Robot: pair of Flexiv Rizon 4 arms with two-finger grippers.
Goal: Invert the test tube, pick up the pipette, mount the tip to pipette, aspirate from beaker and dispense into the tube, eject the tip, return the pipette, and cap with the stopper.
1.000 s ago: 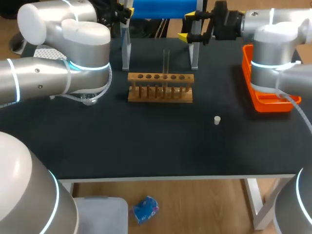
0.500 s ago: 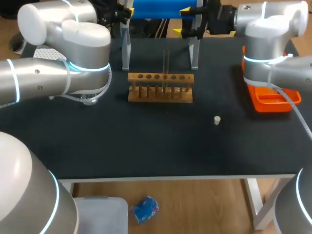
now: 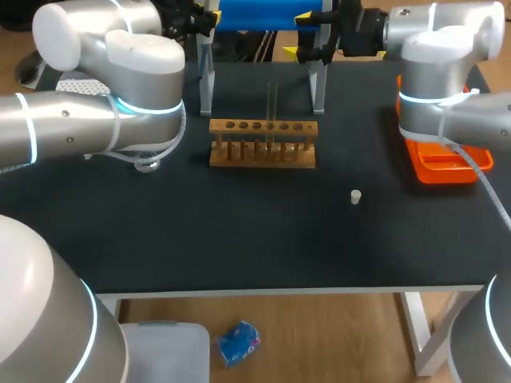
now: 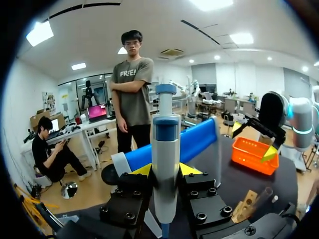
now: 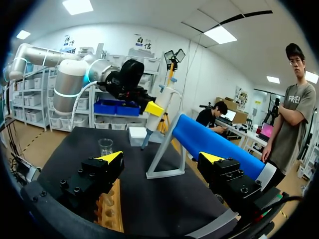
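Observation:
My left gripper [image 4: 164, 172] is shut on the grey and blue pipette [image 4: 165, 149], held upright at the table's back, just left of centre; the same gripper [image 3: 200, 17] shows at the back in the head view. From the right wrist view the pipette [image 5: 158, 112] hangs tip-down by the blue roll's stand, near the glass beaker [image 5: 105, 147]. My right gripper [image 3: 302, 36] [image 5: 161, 158] stands open and empty by the blue roll [image 3: 267, 12]. A clear test tube [image 3: 272, 104] stands in the wooden rack [image 3: 263, 145]. The small white stopper [image 3: 355, 196] lies on the mat.
The blue roll rests on a grey frame stand [image 3: 318, 80] behind the rack. An orange tray [image 3: 435, 163] sits at the right edge, partly behind my right arm. My left arm covers most of the beaker [image 3: 145, 164].
My right gripper has shifted slightly beside the blue roll. My left arm has shifted slightly, still holding the pipette.

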